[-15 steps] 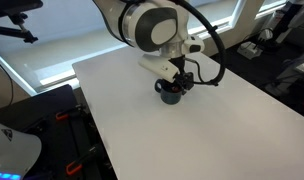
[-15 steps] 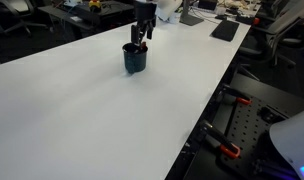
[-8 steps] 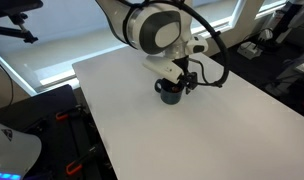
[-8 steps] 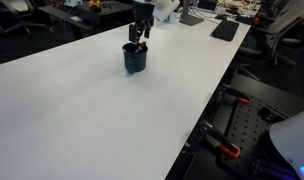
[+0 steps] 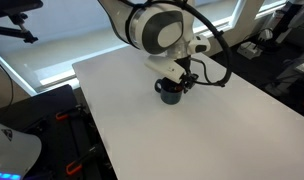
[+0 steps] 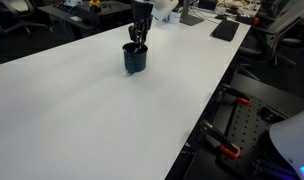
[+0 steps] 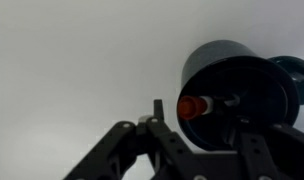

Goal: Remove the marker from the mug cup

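Note:
The dark glossy mug cup (image 5: 171,94) stands upright on the white table, also seen in an exterior view (image 6: 135,60) and at the right of the wrist view (image 7: 237,65). The red marker (image 7: 192,106) stands inside it, its red end pointing up at the wrist camera. My gripper (image 7: 202,118) hangs right over the mug's mouth in both exterior views (image 5: 179,79) (image 6: 140,38). Its fingers are apart: one outside the mug's rim, the other over the mug's dark inside, with the marker's end between them. It holds nothing.
The white table (image 5: 142,130) (image 6: 82,110) carries the mug and, at its far end, a black pad and a monitor stand. Chairs, desks and monitors stand behind it (image 6: 222,25). A black stand with orange clamps sits by the table's edge (image 6: 232,130).
The gripper has sunk slightly toward the mug's mouth. The mug and the marker have not moved.

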Motion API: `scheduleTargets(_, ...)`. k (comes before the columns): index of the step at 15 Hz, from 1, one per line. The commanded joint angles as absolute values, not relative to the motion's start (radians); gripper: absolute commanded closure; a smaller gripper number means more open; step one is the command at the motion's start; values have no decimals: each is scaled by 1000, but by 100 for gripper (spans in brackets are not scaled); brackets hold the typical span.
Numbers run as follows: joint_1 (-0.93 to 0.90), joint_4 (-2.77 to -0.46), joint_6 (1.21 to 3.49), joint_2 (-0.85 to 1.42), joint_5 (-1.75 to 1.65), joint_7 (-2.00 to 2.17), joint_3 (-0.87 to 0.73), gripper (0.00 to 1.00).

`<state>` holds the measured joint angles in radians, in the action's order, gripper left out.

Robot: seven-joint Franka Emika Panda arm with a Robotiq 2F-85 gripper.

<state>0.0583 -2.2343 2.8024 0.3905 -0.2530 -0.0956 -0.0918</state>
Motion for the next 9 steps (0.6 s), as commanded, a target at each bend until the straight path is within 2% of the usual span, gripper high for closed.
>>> scheduleTargets(1, 49, -2220, 2814, 400, -249, -95, -103, 76)
scheduleTargets(2, 49, -2219, 2815, 401, -250, -94, -104, 84)
scheduleTargets(5, 53, -2217, 2815, 397, -246, -100, -100, 97)
scheduleTargets(6, 53, -2215, 2813, 397, -245, -102, -99, 99)
scheduleTargets(9, 51, -2211, 2809, 402, -248, -99, -102, 96)
